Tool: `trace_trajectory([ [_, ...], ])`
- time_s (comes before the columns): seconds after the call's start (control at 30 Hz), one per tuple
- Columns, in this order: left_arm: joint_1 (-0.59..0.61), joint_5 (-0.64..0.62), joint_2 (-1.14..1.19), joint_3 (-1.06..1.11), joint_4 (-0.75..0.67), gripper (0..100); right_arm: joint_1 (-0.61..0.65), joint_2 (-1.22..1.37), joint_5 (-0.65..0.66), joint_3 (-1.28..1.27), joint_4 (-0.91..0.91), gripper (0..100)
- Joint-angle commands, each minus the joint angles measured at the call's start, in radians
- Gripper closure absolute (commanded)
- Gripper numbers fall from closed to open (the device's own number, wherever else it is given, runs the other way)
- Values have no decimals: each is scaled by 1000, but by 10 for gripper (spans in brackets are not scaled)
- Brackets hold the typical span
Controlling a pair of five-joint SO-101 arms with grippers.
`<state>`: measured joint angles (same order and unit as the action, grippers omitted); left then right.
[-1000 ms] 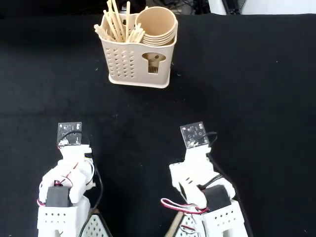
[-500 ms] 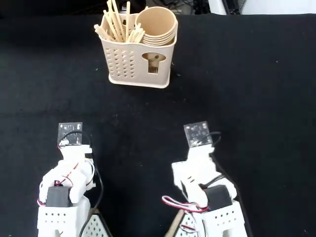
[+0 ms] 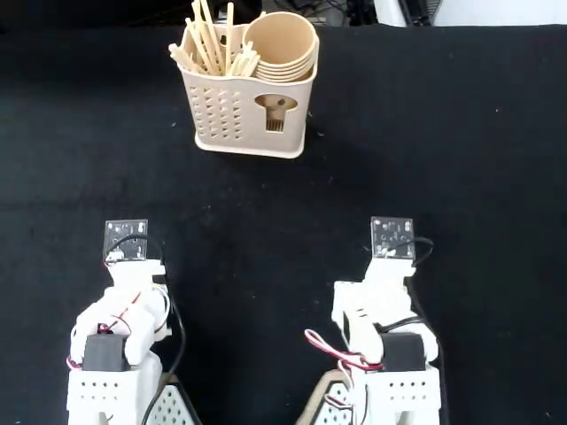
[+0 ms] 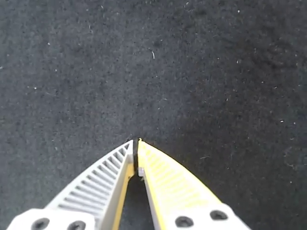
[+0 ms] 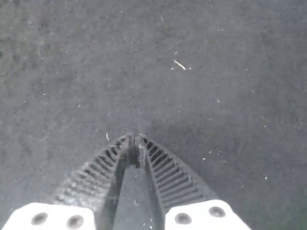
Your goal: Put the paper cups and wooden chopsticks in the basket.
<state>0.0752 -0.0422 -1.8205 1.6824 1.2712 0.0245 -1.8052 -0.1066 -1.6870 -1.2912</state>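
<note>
From above, the basket (image 3: 239,111) sits at the far side of the black table (image 3: 443,133). The cups (image 3: 282,44) and chopsticks (image 3: 208,44) stand inside it. The left gripper (image 4: 135,141) has its jaws pressed together over the table, holding nothing. The right gripper (image 5: 135,139) does too.

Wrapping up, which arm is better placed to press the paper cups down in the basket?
Likely right: paper cups sit in the basket's half nearer the right tool; the left tool faces the chopsticks' half. Both are shut.

I get wide passage over worktop (image 3: 461,142) near, left, right of basket (image 3: 232,113); basket stands far, chopsticks (image 3: 208,44) and cups (image 3: 282,44) crowding mouth.
</note>
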Motion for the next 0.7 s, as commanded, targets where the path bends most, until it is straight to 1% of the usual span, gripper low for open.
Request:
trace_trajectory([
  [0.0,-4,0,-3,16,8,970,-9,-76,-9,2,-6,985],
  [0.1,12,0,-3,16,8,970,-11,-76,-9,2,-6,985],
  [0.27,114,0,-5,16,8,970,-17,-77,-11,2,-6,985],
  [0.37,97,-2,-5,16,8,970,-17,-77,-11,2,-6,985],
  [0.67,101,0,-5,16,8,970,-17,-74,-12,2,-6,985],
])
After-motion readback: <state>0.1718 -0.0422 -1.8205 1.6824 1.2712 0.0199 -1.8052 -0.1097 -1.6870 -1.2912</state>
